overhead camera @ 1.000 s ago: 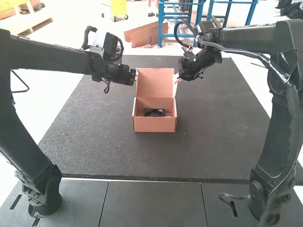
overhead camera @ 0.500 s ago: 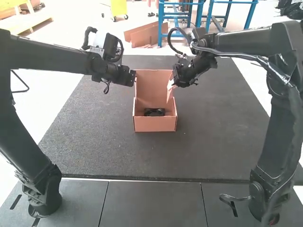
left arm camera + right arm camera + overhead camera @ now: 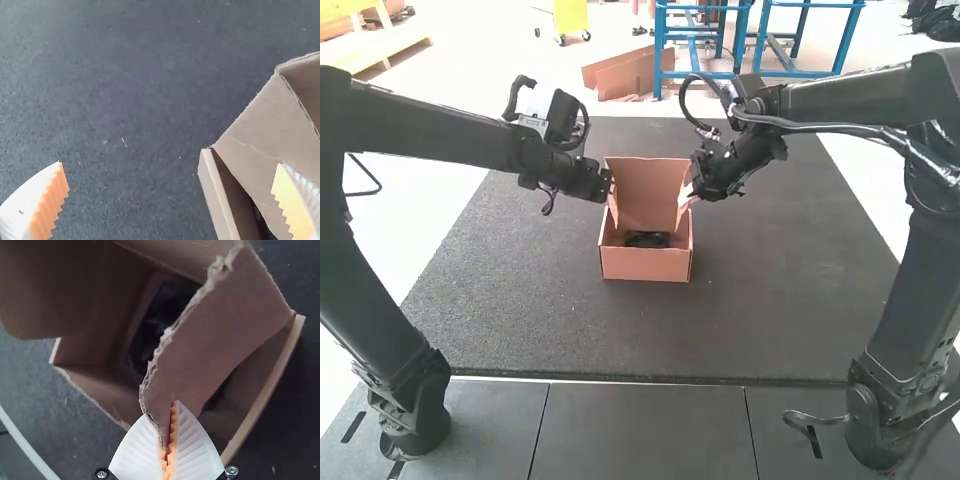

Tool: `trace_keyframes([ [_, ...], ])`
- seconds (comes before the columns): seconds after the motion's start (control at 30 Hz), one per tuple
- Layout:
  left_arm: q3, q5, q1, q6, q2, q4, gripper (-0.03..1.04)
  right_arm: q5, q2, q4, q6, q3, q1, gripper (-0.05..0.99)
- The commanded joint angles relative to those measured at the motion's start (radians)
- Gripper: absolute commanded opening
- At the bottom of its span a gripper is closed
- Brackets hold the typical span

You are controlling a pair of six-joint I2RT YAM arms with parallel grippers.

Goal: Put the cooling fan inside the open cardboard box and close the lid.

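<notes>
Right wrist view: lid flap point(image 3: 220, 335) inside right hand point(image 3: 171, 415), fan point(image 3: 152, 332) beyond.

Dark speckled mat point(image 3: 500, 290) spread flat; grey panels point(image 3: 640, 430) along near edge, prob. tabletop.

the box point(image 3: 646, 262) sits on the mat point(image 3: 500, 290) with the fan point(image 3: 644, 239) inside it. its lid point(image 3: 642, 185) stands up from the twelve o'clock edge, the left gripper point(image 3: 606, 187) at ten o'clock beside it, the right gripper point(image 3: 693, 192) at two o'clock pinching the side flap point(image 3: 682, 207).
</notes>
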Motion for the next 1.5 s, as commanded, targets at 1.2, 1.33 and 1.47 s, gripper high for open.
trace_keyframes([
  [1.2,0.036,-0.109,0.005,0.100,-0.230,-0.066,0.97,0.037,-0.141,-0.035,0.053,-0.024,0.021,0.91],
  [1.33,0.097,-0.129,0.003,0.100,-0.154,-0.024,0.97,0.104,-0.193,-0.035,0.029,-0.036,-0.031,0.91],
  [1.47,0.152,-0.138,-0.006,0.098,-0.077,0.003,0.97,0.207,-0.264,0.025,0.003,-0.082,-0.083,0.91],
])
